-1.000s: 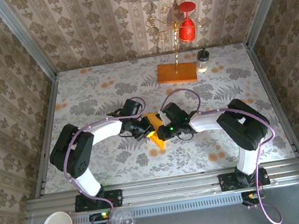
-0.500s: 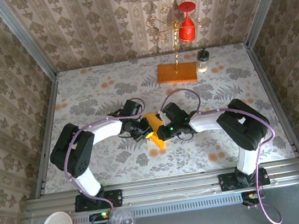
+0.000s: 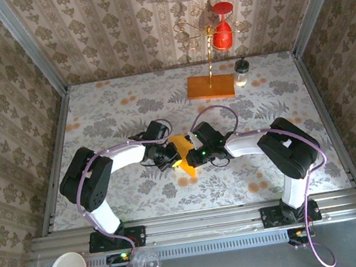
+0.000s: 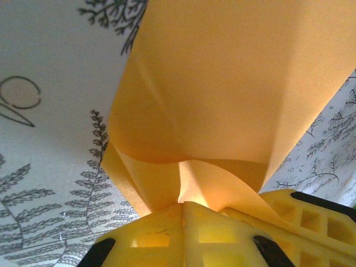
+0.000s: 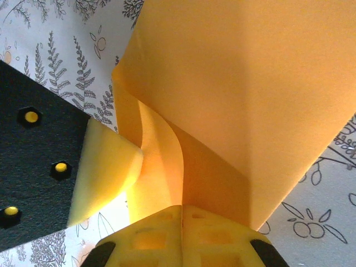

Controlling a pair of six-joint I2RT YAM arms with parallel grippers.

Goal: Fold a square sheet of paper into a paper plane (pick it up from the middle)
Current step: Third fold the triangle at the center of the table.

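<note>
Beige damask wallpaper (image 3: pixel 117 29) covers the left, far and right walls, joined by grey metal corner posts (image 3: pixel 26 45). The counter (image 3: pixel 115 109) wears a fern-and-flower print, with a ribbed metal rail (image 3: pixel 204 223) along its near edge.

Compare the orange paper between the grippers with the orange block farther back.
The paper is thin and creased; the block is thick and rectangular. The paper is pinched by the left gripper and right gripper; the block sits free, bearing a wire stand. Both are orange.
</note>
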